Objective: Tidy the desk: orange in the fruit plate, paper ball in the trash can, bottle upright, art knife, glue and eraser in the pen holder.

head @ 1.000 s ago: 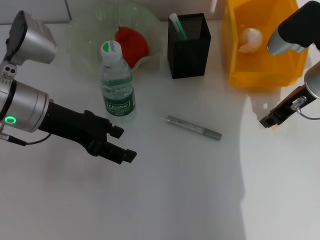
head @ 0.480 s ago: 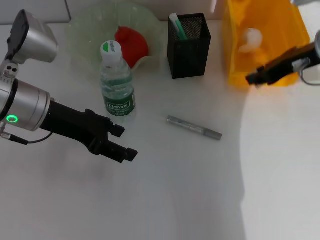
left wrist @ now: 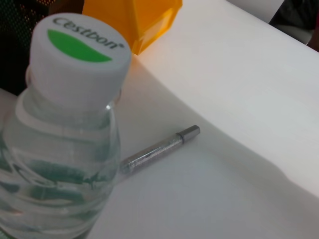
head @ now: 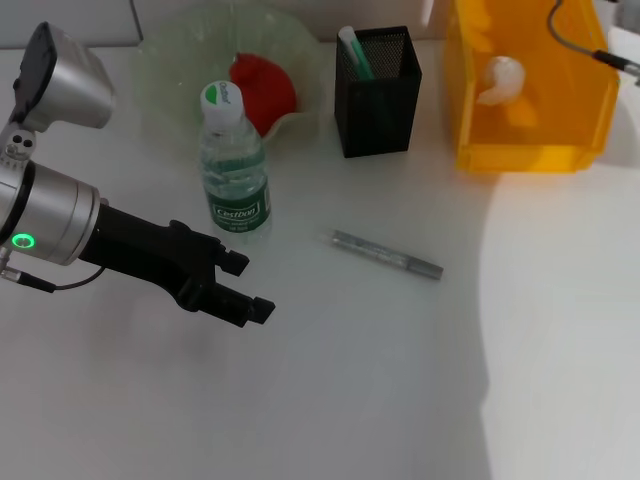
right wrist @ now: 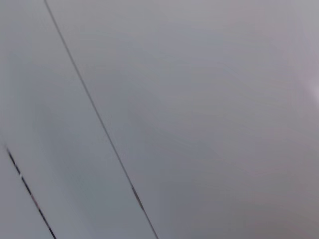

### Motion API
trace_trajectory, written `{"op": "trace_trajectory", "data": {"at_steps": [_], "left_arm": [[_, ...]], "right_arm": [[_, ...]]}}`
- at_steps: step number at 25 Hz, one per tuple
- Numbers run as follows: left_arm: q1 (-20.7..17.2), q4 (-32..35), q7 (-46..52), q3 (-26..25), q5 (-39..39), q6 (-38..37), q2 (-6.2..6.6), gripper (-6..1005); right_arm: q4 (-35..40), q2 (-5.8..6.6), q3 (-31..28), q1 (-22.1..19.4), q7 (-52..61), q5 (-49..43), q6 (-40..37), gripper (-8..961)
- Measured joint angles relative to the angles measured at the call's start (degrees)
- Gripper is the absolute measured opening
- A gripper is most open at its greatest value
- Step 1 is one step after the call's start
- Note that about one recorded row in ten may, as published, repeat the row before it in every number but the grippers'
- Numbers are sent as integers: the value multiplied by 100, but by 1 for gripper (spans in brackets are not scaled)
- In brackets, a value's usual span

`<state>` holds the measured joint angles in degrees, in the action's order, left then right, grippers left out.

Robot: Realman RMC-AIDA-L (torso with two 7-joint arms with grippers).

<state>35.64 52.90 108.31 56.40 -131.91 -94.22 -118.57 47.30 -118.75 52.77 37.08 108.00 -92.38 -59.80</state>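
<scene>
Silver art knife (head: pixel 387 254) lies beside left hand (head: pixel 243 288).

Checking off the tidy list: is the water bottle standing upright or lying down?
Upright. The bottle stands on its base on the desk, white and green cap on top, before the fruit plate.

I'm seeing just the white tabletop (head: pixel 380 380) as non-task stuff, with a brighter patch lying across its right side. The right wrist camera is showing a plain grey surface (right wrist: pixel 209 99) with a thin dark line (right wrist: pixel 99 119) running diagonally across it. I can't tell what that surface is.
</scene>
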Motion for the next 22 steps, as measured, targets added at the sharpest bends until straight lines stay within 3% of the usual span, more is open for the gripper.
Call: {"op": "trace_trajectory", "data": {"at_steps": [4, 10, 12, 14, 22], "left_arm": [[-9, 0, 1, -28, 4, 1, 0, 840], [-22, -15, 0, -26, 17, 30, 1, 840], [-16, -54, 1, -9, 17, 53, 5, 840], [-6, -102, 3, -4, 18, 71, 15, 840], [-25, -131, 21, 5, -3, 91, 21, 840]], "right_arm": [[-1433, 87, -43, 674, -592, 283, 539, 255], [-1753, 85, 76, 1021, -798, 249, 1127, 259], [-1878, 152, 139, 1143, -852, 247, 1175, 261], [-1928, 236, 170, 1170, -855, 247, 1085, 262], [-1328, 541, 185, 681, -577, 139, -51, 550]]}}
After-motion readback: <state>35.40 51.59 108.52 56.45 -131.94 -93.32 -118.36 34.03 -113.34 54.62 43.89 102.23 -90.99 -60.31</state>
